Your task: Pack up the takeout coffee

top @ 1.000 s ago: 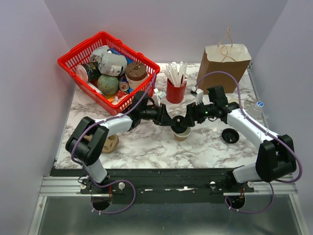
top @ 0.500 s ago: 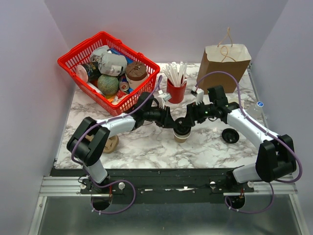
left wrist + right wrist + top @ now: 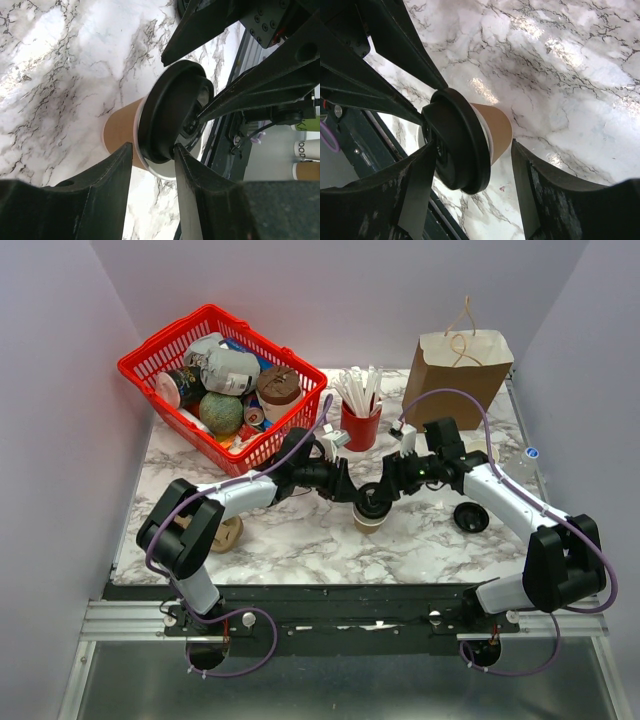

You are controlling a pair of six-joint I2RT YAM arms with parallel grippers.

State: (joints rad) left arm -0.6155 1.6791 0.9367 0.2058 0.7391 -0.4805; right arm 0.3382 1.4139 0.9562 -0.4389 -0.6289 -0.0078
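Jaws of the left gripper (image 3: 152, 147) sit partly open, tips at the lid rim of the coffee (image 3: 370, 512); whether they grip is unclear. The right gripper (image 3: 474, 147) straddles it loosely, one finger clear of its side. The coffee stands on the table (image 3: 300, 540), just nearer the arms than the red cup (image 3: 360, 428); a paper bag (image 3: 458, 365) sits right of that cup.

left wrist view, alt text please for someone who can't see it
Close up, a small brown paper cup with a black lid sits on a white marble table. The left gripper flanks the lid's rim with two dark fingers from below, and the right gripper reaches in from the upper right.
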